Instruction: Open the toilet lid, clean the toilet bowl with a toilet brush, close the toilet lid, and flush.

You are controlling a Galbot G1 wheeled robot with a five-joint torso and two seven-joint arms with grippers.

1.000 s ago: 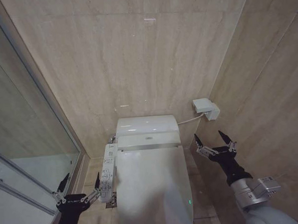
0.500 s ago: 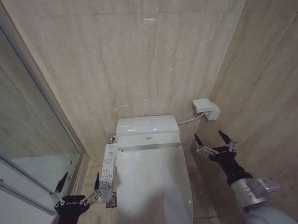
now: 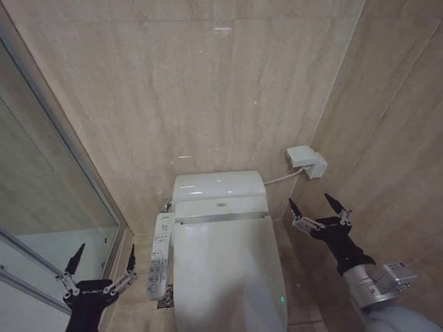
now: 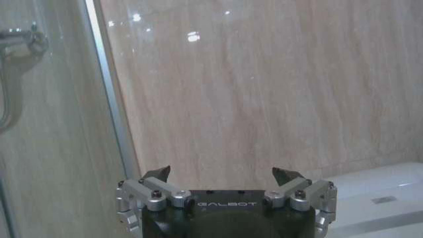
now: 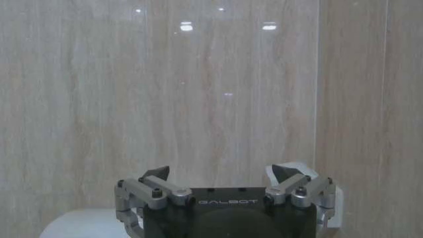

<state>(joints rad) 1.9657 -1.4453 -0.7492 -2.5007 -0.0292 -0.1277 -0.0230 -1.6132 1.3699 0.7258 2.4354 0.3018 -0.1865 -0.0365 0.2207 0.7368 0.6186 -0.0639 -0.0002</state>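
The toilet lid (image 3: pixel 227 273) is a pale bluish-white oval, lying shut over the toilet bowl, which it hides. The white tank (image 3: pixel 218 185) stands behind it against the wall, and a corner of the tank (image 4: pixel 383 198) shows in the left wrist view. My left gripper (image 3: pixel 100 261) hangs open at the lower left, apart from the toilet, beside the glass shower wall. My right gripper (image 3: pixel 318 205) is open to the right of the toilet, level with the lid's hinge, holding nothing. Both wrist views show open fingers (image 4: pixel 157 174) (image 5: pixel 156 173) facing the beige wall. The toilet brush is out of view.
A white control panel (image 3: pixel 159 257) juts from the toilet's left side. A white wall box (image 3: pixel 306 161) with a hose sits to the right of the tank. The glass shower partition (image 3: pixel 37 198) with a metal frame closes the left; beige tiled walls stand behind and to the right.
My left gripper has moved left and slightly up, away from the control panel toward the shower glass. The right gripper has stayed where it was.
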